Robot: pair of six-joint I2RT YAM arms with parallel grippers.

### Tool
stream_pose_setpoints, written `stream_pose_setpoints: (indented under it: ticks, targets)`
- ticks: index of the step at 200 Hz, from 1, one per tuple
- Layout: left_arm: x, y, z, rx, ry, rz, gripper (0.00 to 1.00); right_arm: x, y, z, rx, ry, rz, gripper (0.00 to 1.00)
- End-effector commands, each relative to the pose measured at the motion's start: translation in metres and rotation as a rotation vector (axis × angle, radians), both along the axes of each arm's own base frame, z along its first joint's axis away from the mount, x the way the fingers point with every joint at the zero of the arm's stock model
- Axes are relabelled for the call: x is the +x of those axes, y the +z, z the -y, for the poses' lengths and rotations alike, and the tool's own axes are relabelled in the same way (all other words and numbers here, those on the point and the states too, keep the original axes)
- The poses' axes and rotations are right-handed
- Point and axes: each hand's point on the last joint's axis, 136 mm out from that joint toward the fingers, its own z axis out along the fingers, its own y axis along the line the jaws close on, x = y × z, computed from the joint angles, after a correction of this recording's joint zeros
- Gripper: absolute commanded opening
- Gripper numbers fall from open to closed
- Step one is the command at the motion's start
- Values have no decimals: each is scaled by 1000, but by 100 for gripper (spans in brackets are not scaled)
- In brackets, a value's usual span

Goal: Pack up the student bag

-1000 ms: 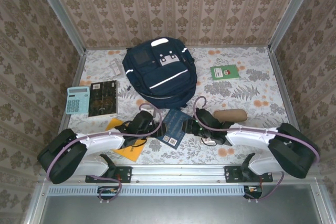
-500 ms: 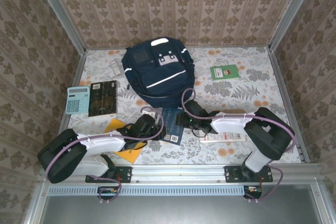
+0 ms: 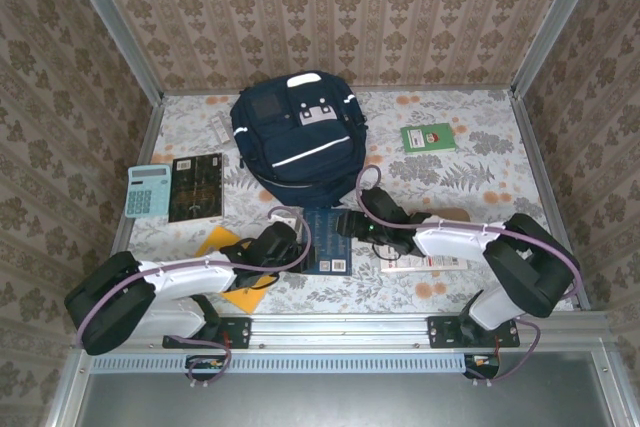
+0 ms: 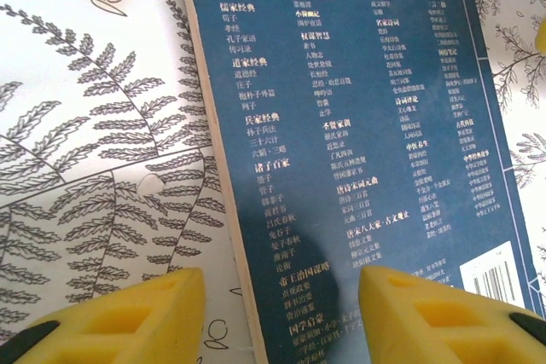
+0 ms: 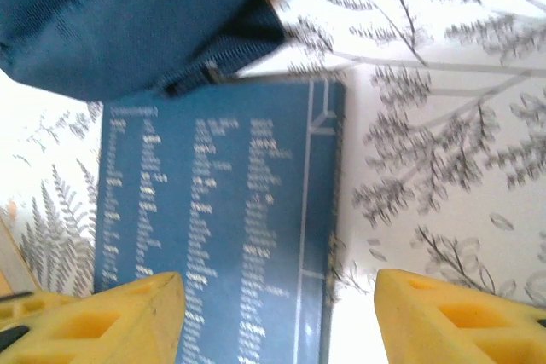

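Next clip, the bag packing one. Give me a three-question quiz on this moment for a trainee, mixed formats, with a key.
1. True or false: the blue book is already inside the student bag.
2. Pick one. The left gripper is: A) shut on the book; B) open, with one finger on either side of the book's long edge; C) shut with nothing in it.
3. Name the light blue item lying just left of the dark book in the top view.

Key
1. False: it lies flat on the table, in front of the bag.
2. B.
3. The calculator.
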Motion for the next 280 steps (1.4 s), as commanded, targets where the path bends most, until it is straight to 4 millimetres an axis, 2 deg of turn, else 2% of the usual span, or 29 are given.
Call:
stream_pose_setpoints:
  ticks: [1,28,61,88,120,155,175,200,223,249,280]
  targets:
    - [-4,-8,-10,59,19,-21,42,-14,-7,2,9,-2,-23,61]
    - [-2,-9,-9,67,23,-23,32,-22,-18,-4,25,8,-46,60]
    - [-3,-13,-6,63,21,-39,19,-26,-24,-22,62,34,-65,57]
    - [-4,-17,-2,37,20,-55,15,-26,-27,-37,124,53,-84,54]
    - [-7,-21,6,1,10,-79,11,-24,-11,-56,263,79,-56,52]
    - [-7,-25,11,-4,0,-91,6,-24,23,-73,414,127,-6,50]
    - [-6,-24,10,2,0,-84,6,-25,31,-70,404,132,7,47]
    - [-6,-22,5,21,5,-69,6,-24,26,-54,320,108,10,39]
    - [-6,-21,-1,40,3,-56,6,-23,27,-39,312,90,18,37]
    - [-6,-19,-3,52,-11,-45,6,-20,27,-30,310,118,3,40]
    - [-6,-17,-2,52,-27,-40,5,-18,33,-37,355,205,-38,46]
